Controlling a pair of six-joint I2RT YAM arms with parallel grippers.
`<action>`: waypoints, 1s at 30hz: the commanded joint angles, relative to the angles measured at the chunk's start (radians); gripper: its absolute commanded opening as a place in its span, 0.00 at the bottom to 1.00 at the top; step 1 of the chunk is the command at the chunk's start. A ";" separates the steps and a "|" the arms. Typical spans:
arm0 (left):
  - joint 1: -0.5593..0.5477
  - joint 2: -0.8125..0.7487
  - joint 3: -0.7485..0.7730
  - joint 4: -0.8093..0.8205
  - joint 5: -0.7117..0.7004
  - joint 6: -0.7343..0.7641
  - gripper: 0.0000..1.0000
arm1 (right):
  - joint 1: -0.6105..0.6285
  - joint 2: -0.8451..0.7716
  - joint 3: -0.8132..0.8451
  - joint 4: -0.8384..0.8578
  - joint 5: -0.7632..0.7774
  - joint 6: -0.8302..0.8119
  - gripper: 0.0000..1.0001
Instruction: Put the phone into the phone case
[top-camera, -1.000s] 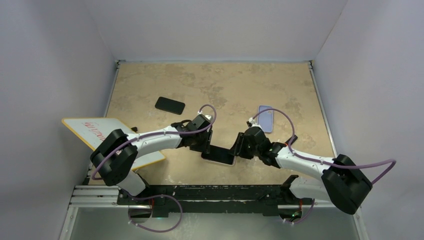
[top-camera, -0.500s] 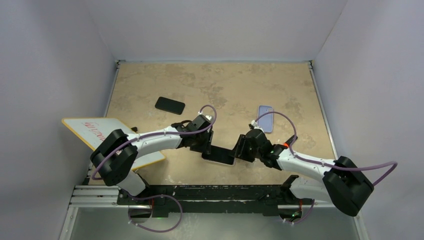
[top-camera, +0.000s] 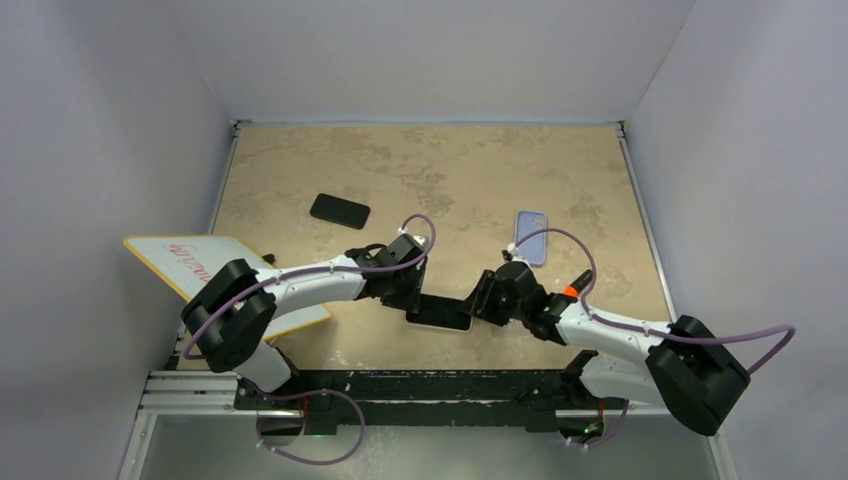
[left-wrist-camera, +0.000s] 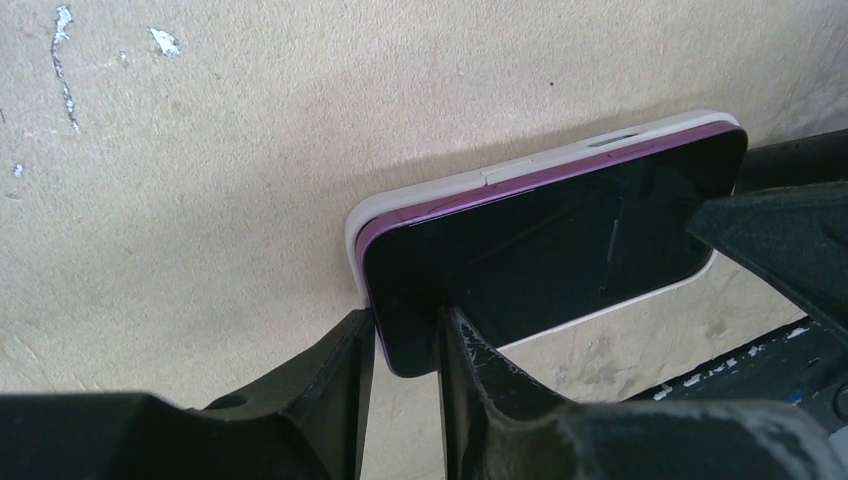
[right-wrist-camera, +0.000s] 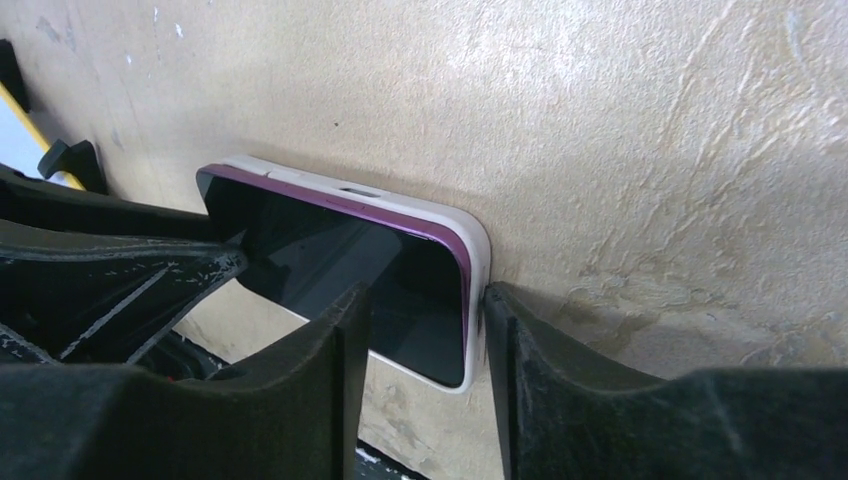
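Wrists had both sunk slightly toward the arm bases since a second before, as we saw from above. The phone (top-camera: 440, 308) lay much where it had been, flat between the left gripper (top-camera: 412, 296) and the right gripper (top-camera: 479, 300), one at each short end. The right arm's purple cable had shifted, but still crossed a pale blue case (top-camera: 531, 236) beyond that gripper. A black handset (top-camera: 340, 210) lay well beyond the left gripper, and a white board (top-camera: 190, 262) lay under that arm. The table (top-camera: 450, 170) was mottled tan with a rough, plaster-like grain.

From the left wrist we saw a glossy dark screen with a thin purple rim and rounded corners. It sat in the phone case (left-wrist-camera: 520, 172), a smooth off-white shell whose wall showed along the far side and round the near corner. The scuffed matte black fingers (left-wrist-camera: 340, 370) stood narrowly apart with the phone's near corner between them. We could not tell whether they pinched it. The right gripper's finger reached onto the far end.

From the right wrist the screen, purple rim and white wall looked the same. One finger (right-wrist-camera: 345, 340) lay over the glass and the other stood just outside the case's end. We could not tell whether they gripped.
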 joint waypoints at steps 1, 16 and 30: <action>-0.035 -0.015 0.041 0.029 0.033 -0.045 0.34 | 0.021 -0.040 -0.004 -0.015 0.004 0.020 0.50; -0.035 -0.166 0.071 -0.060 0.008 0.025 0.44 | -0.071 -0.034 0.185 -0.079 -0.116 -0.411 0.72; -0.058 -0.180 -0.142 0.188 0.230 -0.015 0.19 | -0.157 0.238 0.311 -0.036 -0.405 -0.575 0.73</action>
